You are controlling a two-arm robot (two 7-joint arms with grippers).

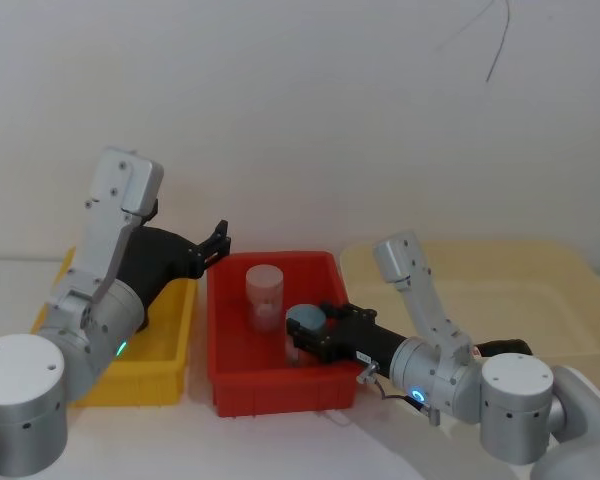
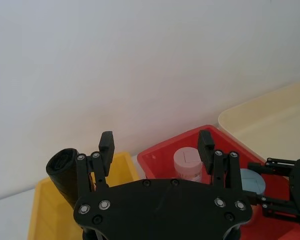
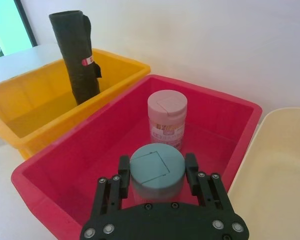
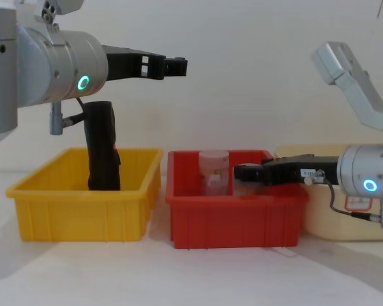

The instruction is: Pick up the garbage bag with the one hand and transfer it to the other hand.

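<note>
garbage bag (image 3: 76, 55) stands below left gripper's (image 2: 156, 145) wide, empty fingers (image 2: 106, 145).

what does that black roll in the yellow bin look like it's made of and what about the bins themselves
The garbage bag looks like thin plastic film, matte black: its surface is crinkled and folded, with a small label band around it. The yellow bin and red bin look like rigid moulded plastic, smooth with a slight sheen. The cream bin seems to be thinner, slightly see-through plastic.
</note>
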